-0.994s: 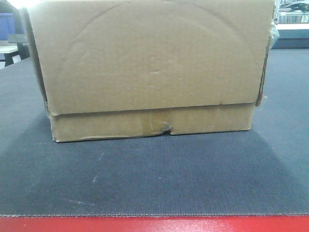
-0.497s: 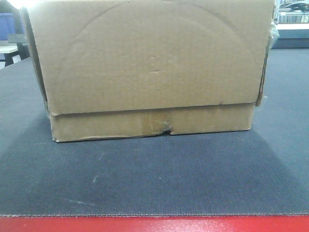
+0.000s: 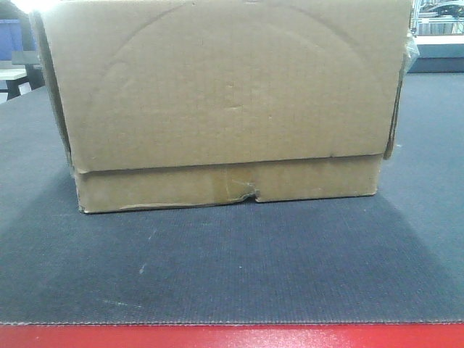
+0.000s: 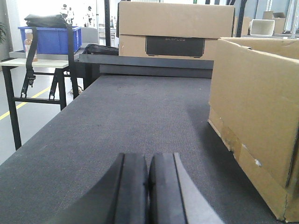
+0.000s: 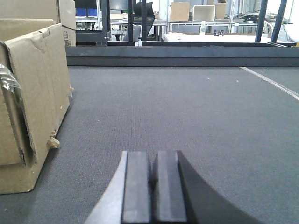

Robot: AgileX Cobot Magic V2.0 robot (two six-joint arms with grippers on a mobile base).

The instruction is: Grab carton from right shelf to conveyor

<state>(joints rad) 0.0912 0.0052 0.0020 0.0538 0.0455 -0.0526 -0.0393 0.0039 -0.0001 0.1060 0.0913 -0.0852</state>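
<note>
The carton [image 3: 225, 94], plain brown cardboard with a taped seam and a small tear on its lower edge, rests on the dark grey conveyor [image 3: 232, 268] behind the red front edge. In the left wrist view the carton [image 4: 257, 112] lies to the right of my left gripper [image 4: 148, 161], which is shut with nothing between its pads and hovers low over the belt [image 4: 126, 116]. My right gripper [image 5: 153, 161] is also shut and empty, with the carton [image 5: 32, 98] off to its left and apart from it. The right shelf is out of view.
Beyond the belt's far end stand stacked cardboard boxes [image 4: 175, 30] and a blue plastic bin [image 4: 49, 39] on a black-legged table. Racks, a chair and white bins [image 5: 203, 11] fill the far background. A raised dark rail [image 5: 177, 53] borders the belt's far side.
</note>
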